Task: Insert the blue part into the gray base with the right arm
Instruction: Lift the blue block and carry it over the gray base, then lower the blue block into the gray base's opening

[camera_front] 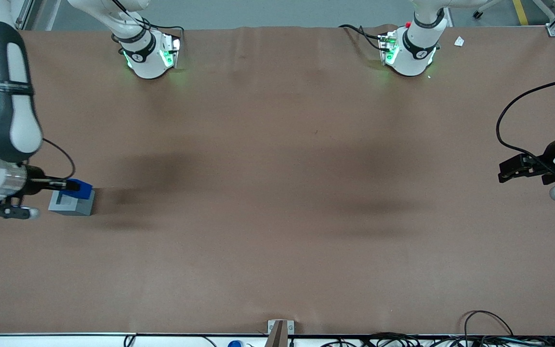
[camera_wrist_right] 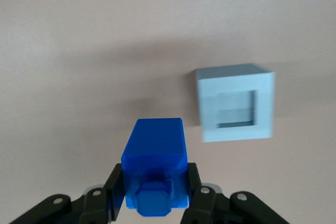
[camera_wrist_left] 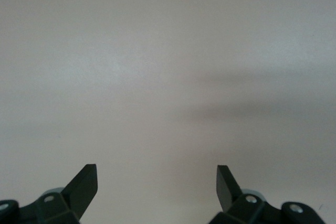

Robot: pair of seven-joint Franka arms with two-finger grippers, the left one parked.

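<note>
My right gripper (camera_front: 68,184) is shut on the blue part (camera_front: 79,188) and holds it in the air well above the height of the gray base (camera_front: 72,203), at the working arm's end of the table. In the right wrist view the black fingers (camera_wrist_right: 195,182) clamp the two sides of the blue part (camera_wrist_right: 155,158), whose stub faces the camera. The gray base (camera_wrist_right: 235,103) stands on the table beside the held part, its square socket open and empty.
The brown table cover (camera_front: 277,193) spreads wide toward the parked arm's end. Two white arm bases (camera_front: 150,53) stand farther from the front camera. Cables (camera_front: 403,340) lie along the table's near edge.
</note>
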